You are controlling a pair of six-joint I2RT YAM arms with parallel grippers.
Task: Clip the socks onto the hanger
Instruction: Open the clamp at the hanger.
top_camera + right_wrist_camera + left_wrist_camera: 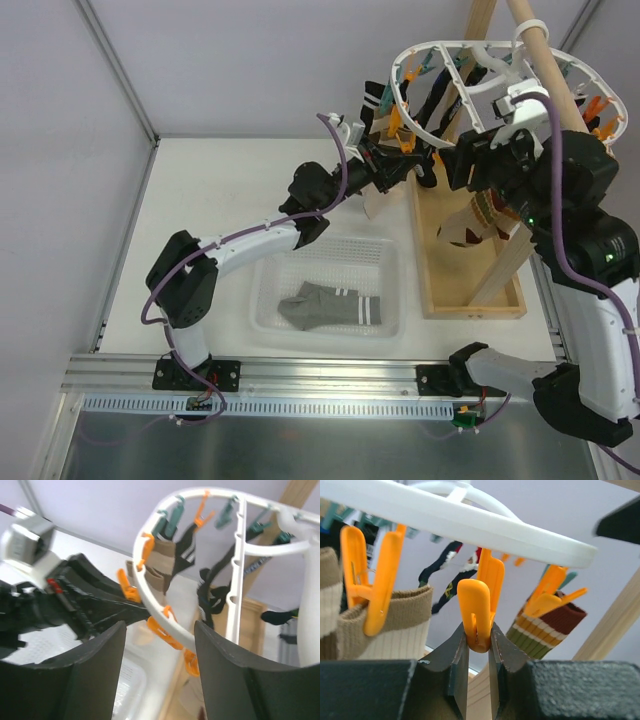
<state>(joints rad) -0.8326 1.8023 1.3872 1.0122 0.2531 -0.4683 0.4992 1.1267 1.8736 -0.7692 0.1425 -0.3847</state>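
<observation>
The white oval hanger [430, 52] hangs at the upper right, with orange and teal clips on its rim. Grey socks with white stripes [330, 305] lie overlapped in a clear bin, away from both grippers. My left gripper [405, 160] reaches up to the hanger's near-left rim. In the left wrist view it [479, 634] is shut on the lower end of an orange clip [477, 605] under the rim [470, 527]. My right gripper [455, 160] is just to the right of it, open and empty. In the right wrist view its fingers [160, 630] frame the rim [150, 587] and its orange clips.
The clear bin [385, 250] sits at table centre. A wooden pole frame [540, 60] stands in a wooden tray [470, 305] at the right. Black socks [435, 95], a beige sock [395, 625] and a striped brown sock [480, 220] hang from the hanger.
</observation>
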